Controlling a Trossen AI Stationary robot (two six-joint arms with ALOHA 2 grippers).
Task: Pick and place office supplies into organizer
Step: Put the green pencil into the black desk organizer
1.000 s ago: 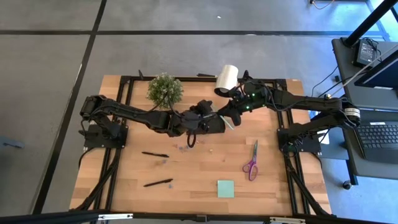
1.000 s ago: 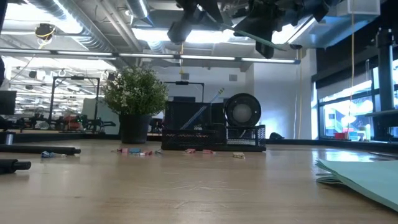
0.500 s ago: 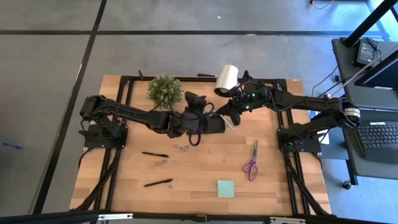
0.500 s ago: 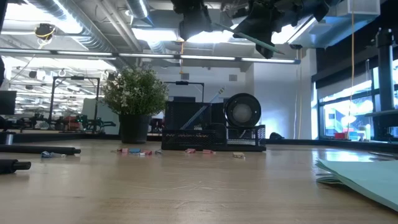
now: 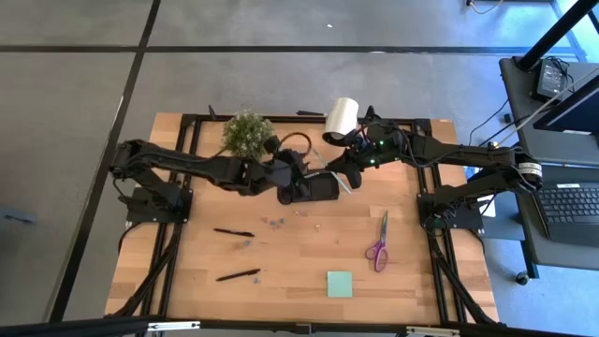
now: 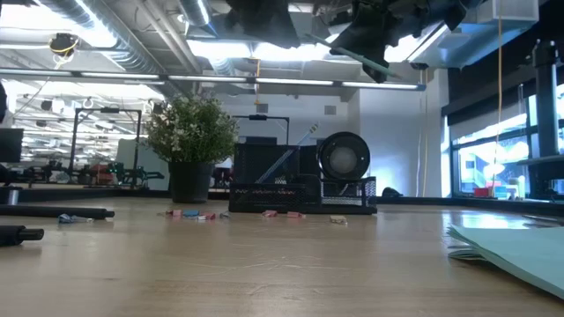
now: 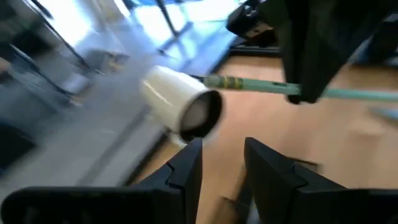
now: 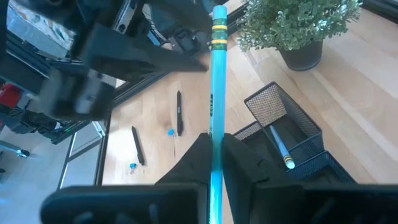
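A: What lies toward the counter's left edge?

B: Two black pens, then the left pincer over the organizer near the back edge, fingers parted and empty.

A: And further right?

B: The right pincer is clamped on a pale green stick above the organizer. Scissors and a sticky-note pad lie toward the front right corner.
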